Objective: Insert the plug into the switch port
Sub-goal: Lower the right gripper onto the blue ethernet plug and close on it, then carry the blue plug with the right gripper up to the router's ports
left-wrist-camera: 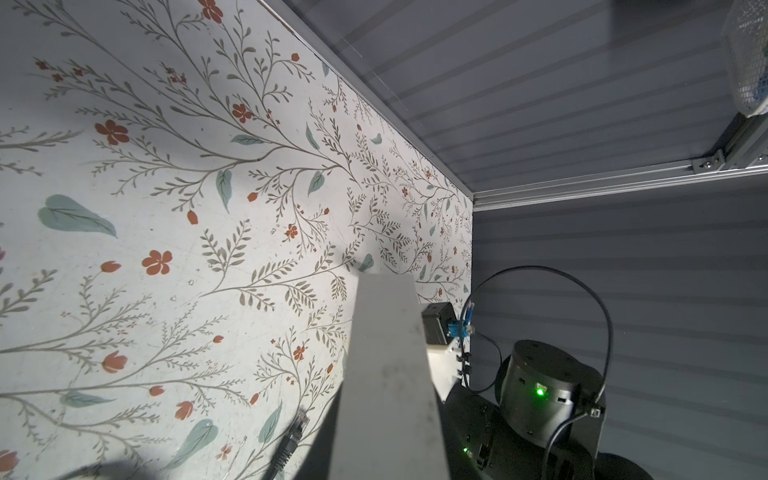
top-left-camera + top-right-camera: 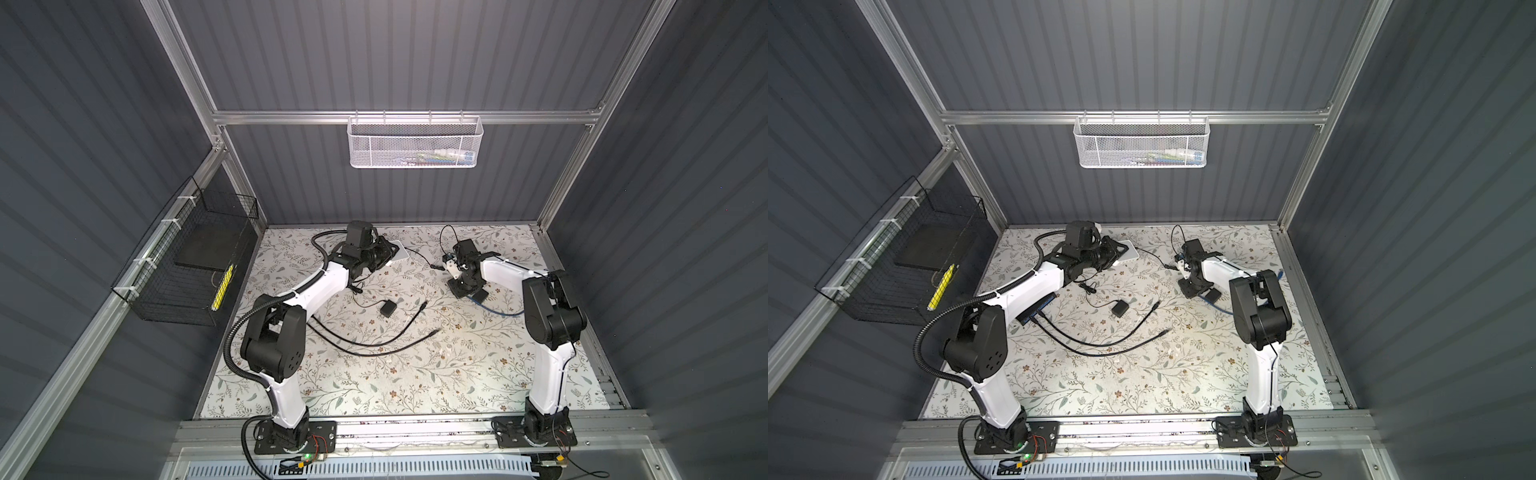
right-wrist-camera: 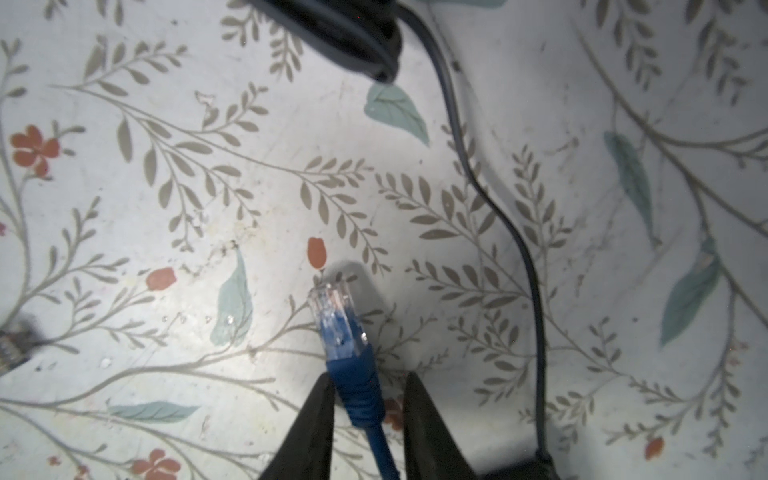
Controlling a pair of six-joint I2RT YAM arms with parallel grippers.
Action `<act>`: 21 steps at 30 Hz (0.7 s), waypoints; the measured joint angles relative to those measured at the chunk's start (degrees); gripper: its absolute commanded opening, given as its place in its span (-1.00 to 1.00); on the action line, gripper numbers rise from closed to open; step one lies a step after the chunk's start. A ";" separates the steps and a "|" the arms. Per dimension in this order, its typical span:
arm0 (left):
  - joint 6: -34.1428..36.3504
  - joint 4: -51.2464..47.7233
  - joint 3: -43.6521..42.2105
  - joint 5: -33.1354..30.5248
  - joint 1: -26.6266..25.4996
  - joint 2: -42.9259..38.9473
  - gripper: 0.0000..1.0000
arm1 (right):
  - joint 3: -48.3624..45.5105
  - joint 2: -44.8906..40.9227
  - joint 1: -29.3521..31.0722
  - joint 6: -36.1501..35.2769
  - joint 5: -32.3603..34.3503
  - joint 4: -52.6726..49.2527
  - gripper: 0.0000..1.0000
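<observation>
Right gripper (image 3: 369, 379) straddles the blue plug (image 3: 338, 324), jaws apart; centre up, then squeeze squarely, keeping it straight.

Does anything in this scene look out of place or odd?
No damage shows. Two loose black cables sprawl across the table middle, unplugged. The blue plug sits off-centre between the right fingers, nearer one.

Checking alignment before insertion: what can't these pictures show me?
Ports of the switch: left wrist view shows a blank face; in both top views the left gripper covers them.
Underside of the plug: turned from the right wrist view; right gripper hides it in both top views.
</observation>
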 measured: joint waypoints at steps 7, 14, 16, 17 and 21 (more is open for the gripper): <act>-0.07 0.50 -0.55 0.15 0.00 0.00 -1.00 | 0.04 0.00 0.00 -0.90 -0.42 -0.20 -0.89; -2.56 0.90 -3.54 0.39 0.00 -0.59 -1.00 | -1.95 -2.34 0.02 -0.13 -4.11 1.33 -1.00; -3.74 0.92 -5.11 0.42 -0.02 -1.31 -1.00 | -3.72 -5.68 0.09 0.55 -5.81 1.40 -1.00; -4.61 1.16 -6.10 0.37 -0.02 -2.01 -1.00 | -4.83 -8.31 0.17 1.09 -6.75 1.44 -1.00; -7.37 1.44 -9.11 0.09 -0.07 -5.73 -1.00 | -8.68 -19.26 1.29 3.80 -10.08 2.38 -1.00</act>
